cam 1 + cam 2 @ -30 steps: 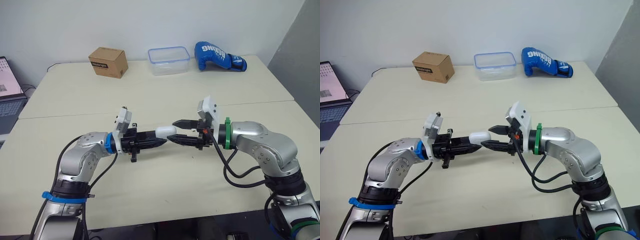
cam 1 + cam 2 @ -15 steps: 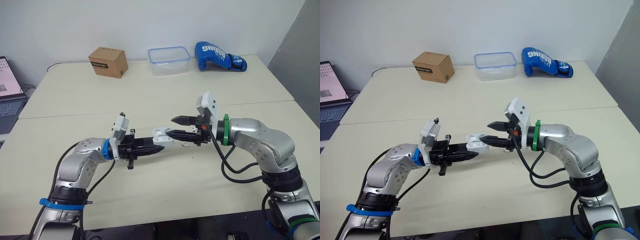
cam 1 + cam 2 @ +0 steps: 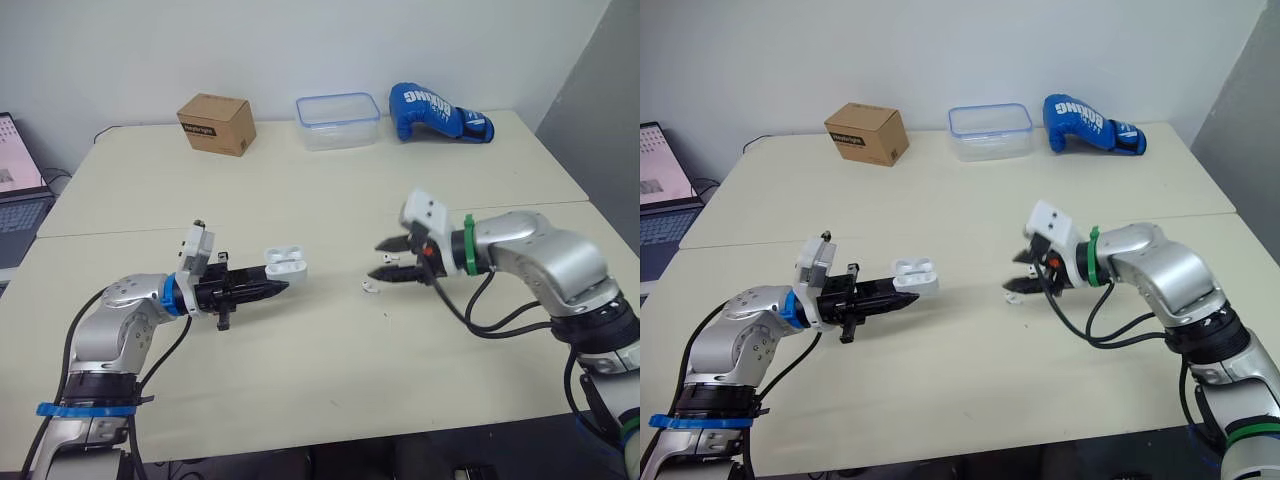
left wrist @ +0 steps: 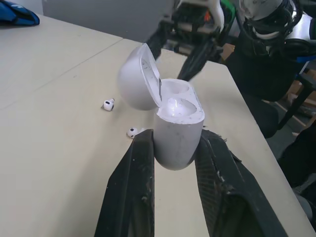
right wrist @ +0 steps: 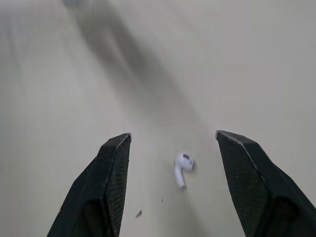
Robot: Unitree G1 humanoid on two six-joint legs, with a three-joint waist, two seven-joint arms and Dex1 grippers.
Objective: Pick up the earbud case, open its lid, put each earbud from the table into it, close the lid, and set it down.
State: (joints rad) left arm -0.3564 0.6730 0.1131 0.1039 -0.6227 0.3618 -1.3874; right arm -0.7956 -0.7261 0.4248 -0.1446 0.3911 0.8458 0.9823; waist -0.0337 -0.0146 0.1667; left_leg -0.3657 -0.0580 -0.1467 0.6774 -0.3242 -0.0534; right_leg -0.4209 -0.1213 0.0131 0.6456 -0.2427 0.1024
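1. On the left, the left claw (image 3: 912,297) is gripping the earbud case (image 3: 915,271) by its lower body. It is holding the case above the surface (image 3: 300,205) with the lid swung open and both wells looking empty.
2. Judging from that, pick-up and lid-opening are done. Loading both buds, closing the lid and setting the case down are remaining.
3. Toward the middle, one earbud (image 4: 132,132) and a second earbud (image 4: 108,104) are lying on the surface, apart from the case.
4. On the right, the right claw (image 5: 173,137) is hovering with its fingers spread wide, gripping nothing. One of the buds is lying below the gap, untouched.
5. Open room is lying all around the buds, which are sitting well in from the near edge. The cardboard box (image 3: 215,123), plastic container (image 3: 338,120) and boxing glove (image 3: 438,112) are sitting along the far edge, well apart.
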